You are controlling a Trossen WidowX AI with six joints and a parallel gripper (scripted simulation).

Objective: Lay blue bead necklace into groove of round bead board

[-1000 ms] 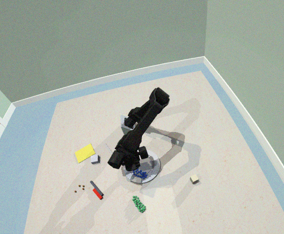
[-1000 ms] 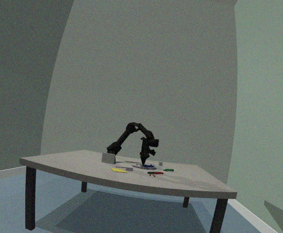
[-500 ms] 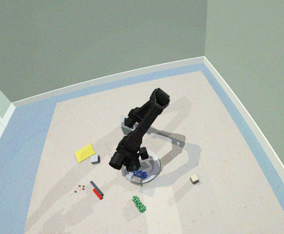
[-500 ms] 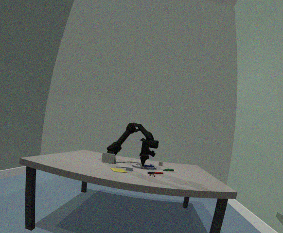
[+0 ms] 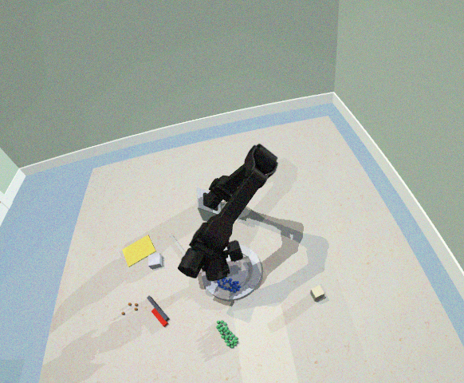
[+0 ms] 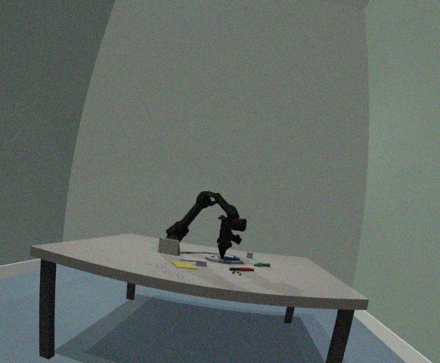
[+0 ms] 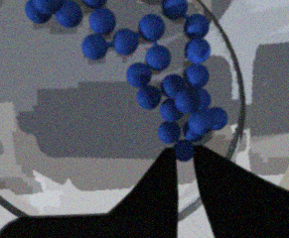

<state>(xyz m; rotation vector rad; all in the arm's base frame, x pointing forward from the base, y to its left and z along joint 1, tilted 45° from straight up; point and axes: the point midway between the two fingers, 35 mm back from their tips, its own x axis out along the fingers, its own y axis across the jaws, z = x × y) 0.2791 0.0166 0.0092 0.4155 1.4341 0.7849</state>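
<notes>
On the left lies a yellow sheet, with a pale block just beside it. In the middle, the gripper pinches an end bead of the blue necklace, which lies bunched on the round board, several beads inside its dark ring. On the right stands a cream block.

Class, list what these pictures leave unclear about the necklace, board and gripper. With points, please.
- Blue bead necklace [image 5: 229,285] [image 6: 230,258] [image 7: 188,100], wrist: top edge cuts it off.
- Round pale bead board [image 5: 258,275] [image 6: 240,262] [image 7: 237,124], top: black arm [image 5: 240,198] [image 6: 190,215] covers part.
- Black gripper's fingertips, top: hidden beneath the arm.
- Groove, exterior: too small.
</notes>
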